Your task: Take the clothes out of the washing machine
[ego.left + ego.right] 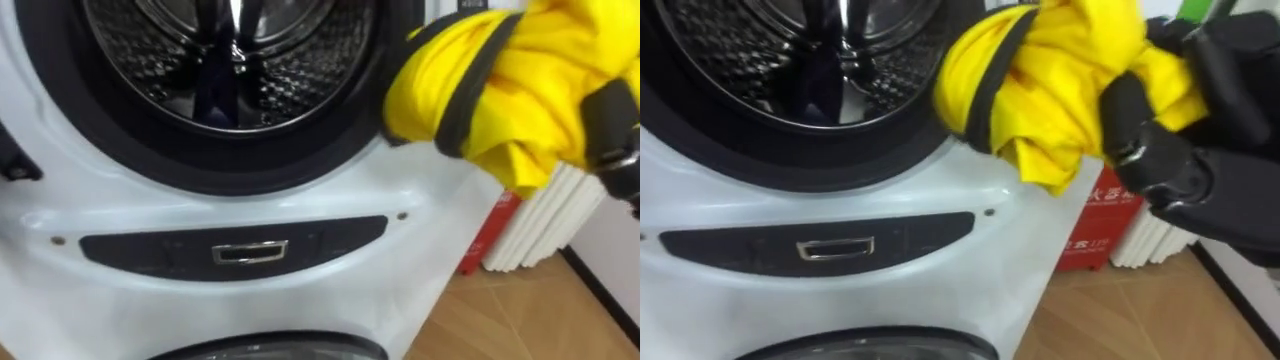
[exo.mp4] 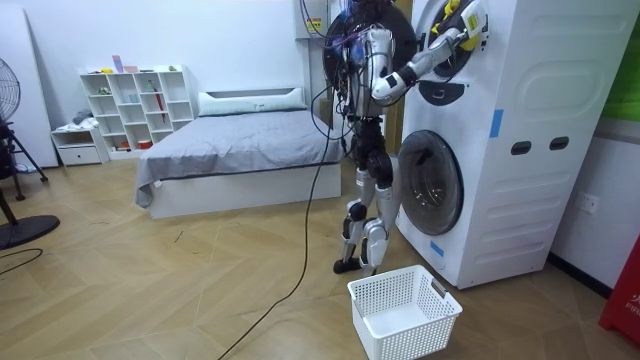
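1. Yellow cloth, soft and all bunched up, with a dark grey band along one edge: that's the garment (image 1: 1040, 90). It's out of the drum (image 1: 230, 60) and hangs in the air just right of the upper opening.
2. The right hand (image 1: 1150, 150) has its black fingers curled tight round the wad, so it's properly grasping the garment.
3. I'd say the step in hand is carrying it clear and getting it into the basket (image 2: 395, 338), which sits on the floor right by the robot's feet, in front of the lower door of the washing machine (image 2: 520, 130).
4. To do that well, keep the clench until the bundle is right over the basket. Pull the loose tail away from the door seal (image 1: 130, 150) so it doesn't drag or catch. The basket is way down low, so go down to it instead of dropping from up there.
5. Textures: the drum is shiny perforated steel with a raised paddle. The seal is a thick, dark, matte ring, and the casing is smooth glossy white. The basket is white plastic lattice, boxy and open-topped.
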You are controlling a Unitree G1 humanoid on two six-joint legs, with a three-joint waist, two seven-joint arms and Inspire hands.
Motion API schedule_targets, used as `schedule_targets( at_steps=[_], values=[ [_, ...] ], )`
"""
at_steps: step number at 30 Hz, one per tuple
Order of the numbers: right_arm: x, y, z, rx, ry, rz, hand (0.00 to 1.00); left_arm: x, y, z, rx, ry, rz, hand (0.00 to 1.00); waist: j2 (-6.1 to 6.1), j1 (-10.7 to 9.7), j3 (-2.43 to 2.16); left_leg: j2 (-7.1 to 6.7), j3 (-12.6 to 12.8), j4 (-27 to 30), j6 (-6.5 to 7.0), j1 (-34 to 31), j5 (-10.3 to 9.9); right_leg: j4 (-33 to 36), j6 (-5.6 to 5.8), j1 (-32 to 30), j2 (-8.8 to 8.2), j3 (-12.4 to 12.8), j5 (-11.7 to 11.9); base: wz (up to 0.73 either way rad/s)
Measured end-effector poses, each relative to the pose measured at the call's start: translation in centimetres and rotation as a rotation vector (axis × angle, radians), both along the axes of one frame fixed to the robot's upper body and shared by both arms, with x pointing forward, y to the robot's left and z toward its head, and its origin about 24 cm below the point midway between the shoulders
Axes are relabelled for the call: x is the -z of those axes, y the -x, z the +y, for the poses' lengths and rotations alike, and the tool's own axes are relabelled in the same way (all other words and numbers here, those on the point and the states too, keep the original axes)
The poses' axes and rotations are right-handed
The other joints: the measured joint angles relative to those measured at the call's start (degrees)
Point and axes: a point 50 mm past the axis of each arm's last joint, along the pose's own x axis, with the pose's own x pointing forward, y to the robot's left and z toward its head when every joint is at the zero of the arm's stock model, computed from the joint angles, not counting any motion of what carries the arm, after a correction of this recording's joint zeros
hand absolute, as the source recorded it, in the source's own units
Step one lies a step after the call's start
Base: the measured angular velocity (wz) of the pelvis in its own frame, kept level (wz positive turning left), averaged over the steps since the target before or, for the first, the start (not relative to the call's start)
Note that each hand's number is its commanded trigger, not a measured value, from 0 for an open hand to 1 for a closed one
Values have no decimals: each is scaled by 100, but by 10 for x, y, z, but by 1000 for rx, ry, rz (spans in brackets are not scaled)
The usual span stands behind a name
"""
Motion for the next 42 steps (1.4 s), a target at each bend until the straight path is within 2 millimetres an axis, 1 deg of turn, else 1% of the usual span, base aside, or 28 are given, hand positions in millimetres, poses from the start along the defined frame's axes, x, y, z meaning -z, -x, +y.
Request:
schedule_targets(
  at_steps=[2, 4, 6, 8, 10, 12, 14, 16, 18, 20, 21, 22, 23, 25, 26, 28, 29, 30, 31, 32, 33, 34, 35, 37, 39, 40, 41, 42],
  values=[
    [5, 0, -2, -16, -11, 18, 100, -1, 0, 2, 1, -4, 0, 0, -12, -29, 3, 20, 42, 7, -10, 29, -21, 9, -14, 8, 24, 23, 9, -17],
    [11, 1, -5, -25, -5, 45, 100, -1, 0, 3, 3, -8, 1, 0, -36, -92, -1, 54, 154, 7, -27, 62, -45, 14, -16, -4, 51, 55, 10, -17],
    [15, 2, -6, -31, 2, 63, 100, -1, 0, 3, 4, -7, 1, 0, -32, -112, 0, 64, 217, 3, -37, 60, -60, 16, -23, -28, 78, 150, 14, -28],
    [20, 2, -8, -39, 6, 87, 100, -1, 0, 3, 3, -8, 4, 0, -30, -115, -2, 86, 320, -1, -50, 63, -79, 20, -40, -64, 104, 203, 24, -29],
    [30, 4, -12, -47, 10, 138, 100, -1, 0, 3, 2, -8, 4, 0, -26, -111, -3, 118, 457, 4, -65, 70, -111, 21, -52, -101, 148, 325, 32, -28],
    [38, 5, -16, -50, 5, 178, 100, -1, -3, 3, 4, -9, 0, 0, 9, -106, -4, 155, 577, 20, -82, 90, -152, 23, -76, -113, 199, 419, 49, -33],
    [46, 6, -20, -49, -20, 210, 100, -1, -3, 2, 7, -8, 2, 0, 48, -102, 14, 178, 701, 12, -100, 165, -185, 25, -79, -111, 241, 531, 52, -36],
    [55, 6, -26, -33, -61, 244, 100, 0, -1, 2, 10, -6, 10, 0, 122, -111, 29, 207, 865, 12, -114, 186, -220, 69, -81, -139, 293, 656, 53, -36],
    [63, 6, -31, -16, -83, 278, 100, 0, -2, 2, 9, -8, 13, 0, 156, -107, 32, 240, 1019, 13, -135, 233, -253, 114, -91, -191, 335, 655, 59, -37],
    [70, 7, -34, 1, -98, 307, 100, 1, 1, 1, 7, -6, 25, 0, 181, -125, 26, 258, 1121, 18, -150, 251, -267, 113, -103, -206, 337, 658, 66, -34],
    [74, 8, -37, 11, -106, 326, 100, 1, -2, 0, 15, -6, 25, 0, 198, -212, 20, 263, 1154, 17, -158, 252, -273, 110, -107, -223, 340, 662, 68, -28],
    [78, 10, -39, 25, -115, 347, 100, 2, -4, 0, 14, -6, 29, 0, 210, -260, 16, 274, 1261, 3, -165, 259, -279, 114, -108, -288, 367, 711, 69, -25],
    [80, 11, -40, 30, -120, 357, 100, 2, -5, 1, 13, -6, 31, 0, 219, -254, 12, 278, 1300, -6, -171, 264, -284, 123, -110, -311, 399, 759, 70, -40],
    [90, 11, -43, 49, -141, 408, 100, 2, -7, 1, 12, -7, 29, 0, 242, -301, 11, 302, 1511, -5, -199, 272, -308, 225, -120, -378, 447, 951, 76, -50],
    [93, 12, -45, 56, -150, 420, 100, 2, -9, 1, 13, -6, 26, 0, 242, -328, 12, 307, 1556, -1, -203, 267, -310, 239, -121, -398, 454, 963, 77, -32],
    [111, 12, -52, 93, -199, 488, 100, 2, -19, -1, 67, 0, 30, 0, 257, -486, 26, 318, 1653, 17, -207, 254, -338, 296, -122, -501, 478, 979, 78, -22],
    [115, 13, -54, 107, -211, 506, 100, 2, -23, -2, 86, 3, 27, 0, 269, -509, 29, 331, 1704, 22, -211, 252, -368, 300, -124, -515, 490, 980, 79, -31],
    [125, 13, -58, 132, -234, 548, 100, 4, -23, -3, 87, 7, 56, 0, 319, -549, 41, 340, 1781, 33, -216, 239, -382, 317, -133, -523, 513, 1008, 94, -40],
    [134, 15, -60, 156, -245, 587, 100, 5, -20, -4, 94, 9, 74, 0, 333, -578, 39, 344, 1891, 33, -219, 228, -391, 358, -132, -601, 536, 1088, 96, -44],
    [138, 15, -62, 168, -250, 604, 100, 5, -20, -4, 96, 10, 75, 0, 350, -586, 58, 343, 1928, 35, -222, 222, -397, 391, -132, -627, 554, 1131, 96, -40],
    [144, 16, -64, 186, -267, 636, 100, 5, -20, -5, 103, 12, 84, 0, 392, -672, 65, 342, 1997, 42, -222, 179, -401, 411, -122, -700, 570, 1192, 105, -30],
    [149, 17, -66, 201, -283, 656, 100, 5, -20, -6, 111, 20, 92, 0, 448, -713, 85, 345, 2036, 68, -220, 144, -402, 407, -114, -739, 576, 1224, 121, -22],
    [152, 18, -67, 208, -294, 666, 100, 6, -20, -6, 108, 25, 94, 0, 469, -736, 85, 344, 2047, 73, -218, 128, -403, 407, -112, -765, 579, 1239, 124, -13],
    [167, 21, -74, 256, -363, 724, 100, 6, -21, -6, 84, 35, 88, 0, 549, -822, 79, 342, 2058, 81, -218, 56, -404, 422, -110, -849, 584, 1259, 127, -5],
    [176, 23, -77, 290, -387, 763, 100, 5, -23, -6, 85, 36, 83, 0, 615, -857, 77, 341, 2053, 104, -217, -23, -403, 448, -110, -916, 583, 1260, 127, 0],
    [184, 23, -79, 310, -405, 789, 100, 5, -25, -7, 97, 37, 82, 0, 667, -860, 91, 339, 2061, 114, -217, -67, -403, 472, -109, -975, 582, 1268, 129, 0],
    [189, 23, -80, 324, -418, 806, 100, 6, -27, -7, 106, 39, 83, 0, 689, -861, 85, 337, 2063, 113, -216, -84, -403, 486, -109, -1005, 583, 1277, 129, 0],
    [200, 25, -82, 357, -444, 852, 100, 6, -29, -9, 108, 50, 76, 0, 743, -854, 83, 335, 2062, 116, -215, -126, -403, 501, -109, -1044, 582, 1275, 129, 0]
  ],
)
